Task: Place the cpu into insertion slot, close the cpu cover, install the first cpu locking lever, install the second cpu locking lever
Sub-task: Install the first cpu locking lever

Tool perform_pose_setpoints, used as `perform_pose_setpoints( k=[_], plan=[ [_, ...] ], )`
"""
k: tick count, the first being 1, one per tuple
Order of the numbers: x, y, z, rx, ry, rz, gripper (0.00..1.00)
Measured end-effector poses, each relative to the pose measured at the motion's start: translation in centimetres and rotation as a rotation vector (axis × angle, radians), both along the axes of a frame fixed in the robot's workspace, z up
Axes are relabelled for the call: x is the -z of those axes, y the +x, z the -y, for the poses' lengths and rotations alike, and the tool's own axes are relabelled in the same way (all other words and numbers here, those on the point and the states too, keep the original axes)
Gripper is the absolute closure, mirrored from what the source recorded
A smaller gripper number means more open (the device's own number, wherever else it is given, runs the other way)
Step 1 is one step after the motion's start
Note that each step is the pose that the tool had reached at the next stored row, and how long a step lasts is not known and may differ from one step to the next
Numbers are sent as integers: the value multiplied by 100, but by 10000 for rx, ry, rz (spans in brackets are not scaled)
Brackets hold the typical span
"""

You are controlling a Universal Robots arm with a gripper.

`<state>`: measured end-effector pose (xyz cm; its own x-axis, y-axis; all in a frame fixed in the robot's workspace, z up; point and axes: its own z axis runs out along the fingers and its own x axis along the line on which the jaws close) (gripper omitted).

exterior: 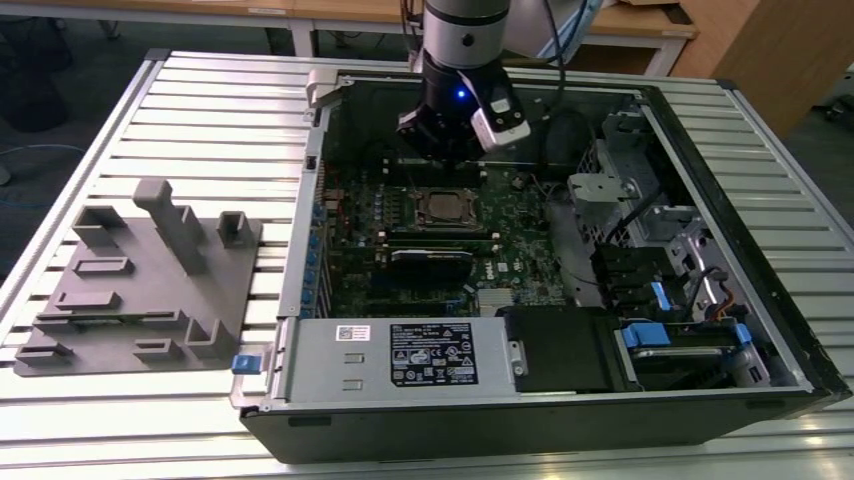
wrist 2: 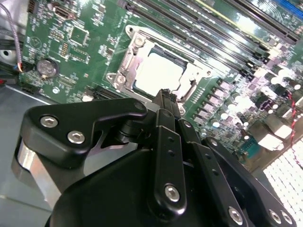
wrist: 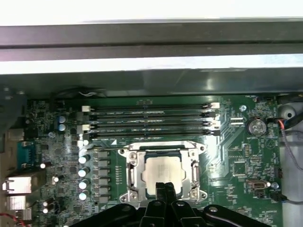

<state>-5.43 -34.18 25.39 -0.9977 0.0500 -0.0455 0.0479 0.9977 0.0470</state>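
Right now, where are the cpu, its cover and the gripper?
the cpu (wrist: 163, 171), first wrist view, middle of its pale top.
the cpu cover (wrist: 136, 168), first wrist view, one side bar of the frame.
the gripper (wrist: 165, 188), first wrist view, between its fingertips.

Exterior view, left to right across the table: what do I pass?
Grey jig → case wall → cpu → silver bracket → blue latch
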Motion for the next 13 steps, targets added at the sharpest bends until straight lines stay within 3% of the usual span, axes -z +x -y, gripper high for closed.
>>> perform_pose_setpoints(
  k=[5, 13],
  plan=[
    [1, -82, -1, -1, 1, 17, 89],
    [-3, -86, 0, -1, 1, 17, 89]
  ],
)
